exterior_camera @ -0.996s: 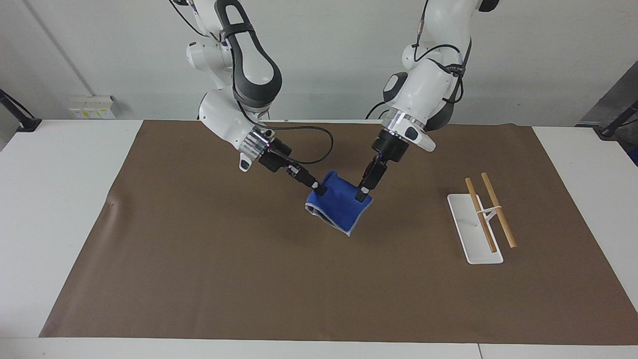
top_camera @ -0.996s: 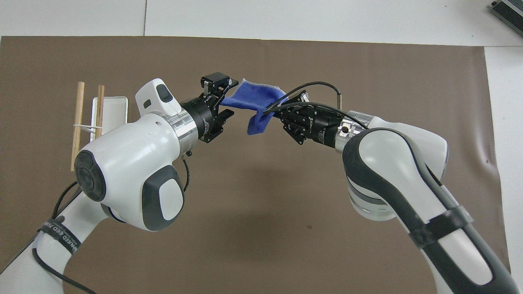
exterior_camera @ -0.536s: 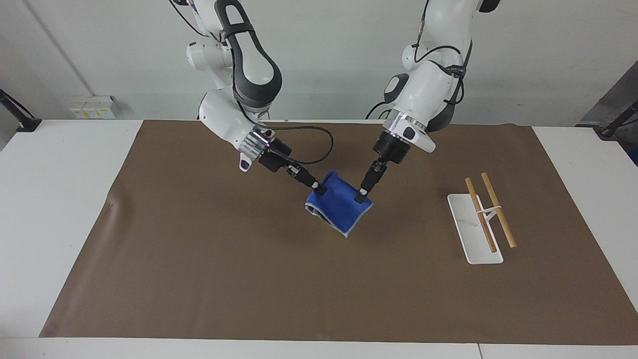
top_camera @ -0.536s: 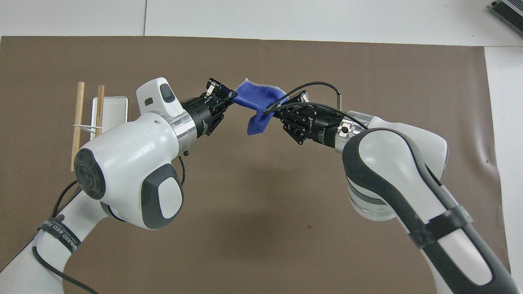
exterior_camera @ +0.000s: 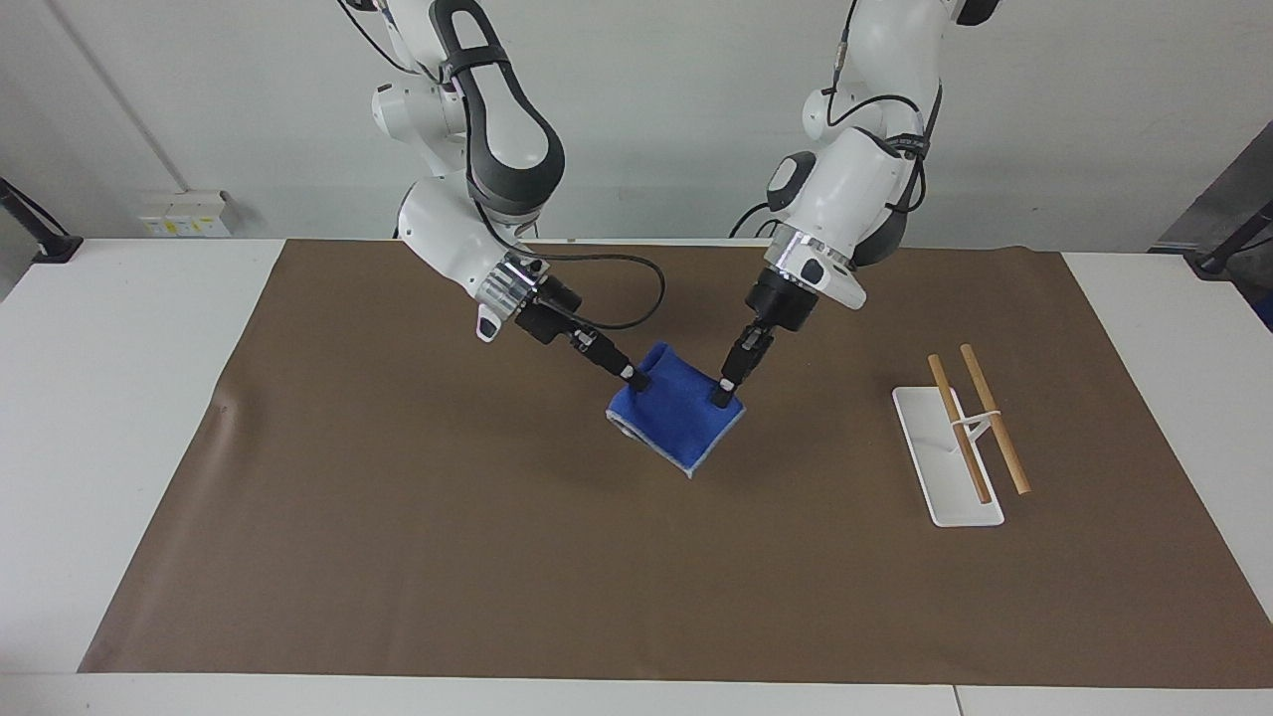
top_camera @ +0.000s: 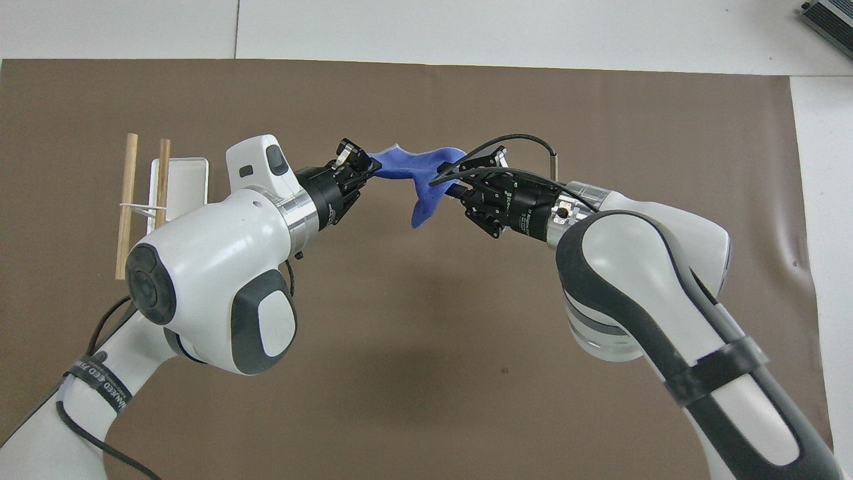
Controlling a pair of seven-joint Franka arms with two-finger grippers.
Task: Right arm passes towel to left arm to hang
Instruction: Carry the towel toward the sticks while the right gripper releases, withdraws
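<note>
Towel [exterior_camera: 676, 418] sags between grippers, underside hidden; right gripper [exterior_camera: 639, 379] is opening to let go and left gripper [exterior_camera: 720, 396] pinches an upper corner.

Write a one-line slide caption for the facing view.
Mid-air handover: right gripper opens to release the blue towel as left gripper pinches it above the brown mat, rack waiting.

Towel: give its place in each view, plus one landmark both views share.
Facing view: the towel hangs at centre, between the right gripper and the left gripper.
Overhead view: the towel sits above centre, between both grippers.
Shared landmark: the rack, at the left arm's end.
</note>
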